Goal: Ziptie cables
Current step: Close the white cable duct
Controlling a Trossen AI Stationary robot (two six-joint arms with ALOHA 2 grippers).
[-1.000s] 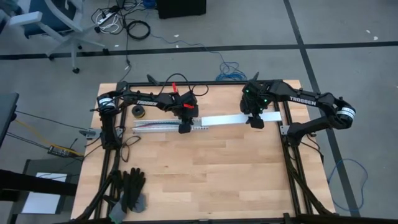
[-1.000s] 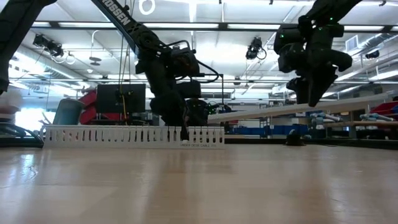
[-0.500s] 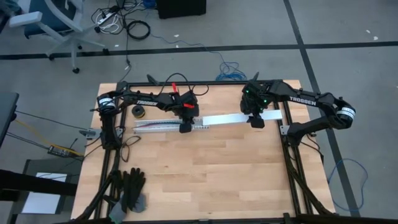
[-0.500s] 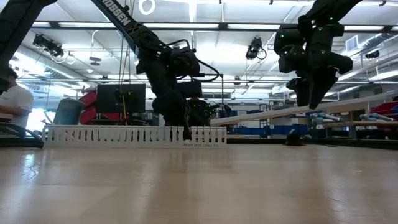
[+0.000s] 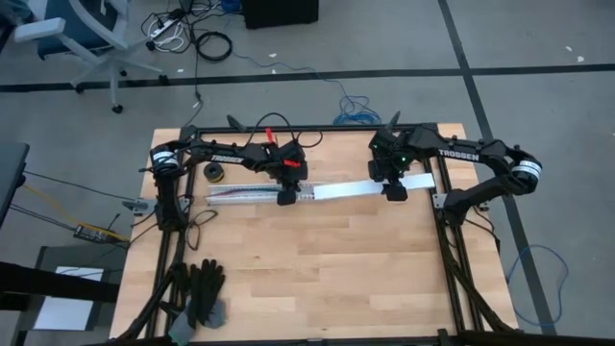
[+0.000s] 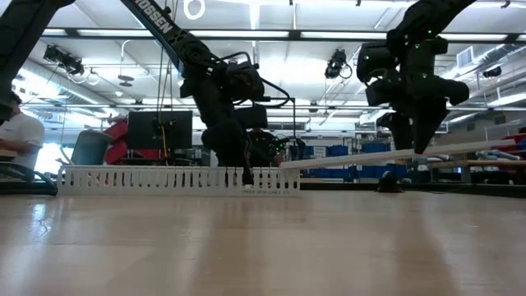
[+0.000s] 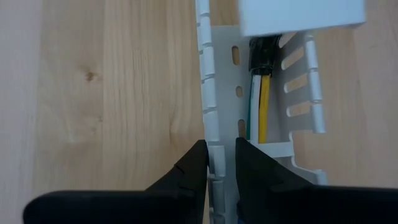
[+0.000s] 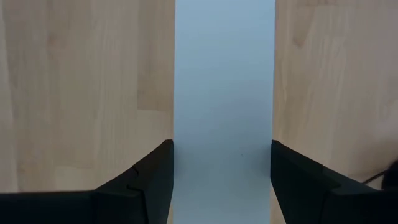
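So here's where we're at: our left gripper [image 7: 221, 165] has its jaws pinched together on one slotted side wall of the white channel [image 5: 245, 194] sitting at the back of the bench [image 5: 317, 269]. The cables [image 7: 260, 109] are lying inside that channel, yellow, white and green ones running up to a dark plug end, right under the tip of the long flat white cover strip [image 5: 360, 188]. Our right gripper [image 5: 395, 190] has the middle part of that strip clamped across its width, jaws spread wide around it, and in the low view the strip hangs in the air, sloping down toward the channel.

What worries us: the strip is long and held only near its middle, so the free tip can sag or swing and catch on the wall teeth. If it comes down crooked it could pinch a wire against the wall. And we only hold one thin wall, so a hard push could slide or tip the channel.
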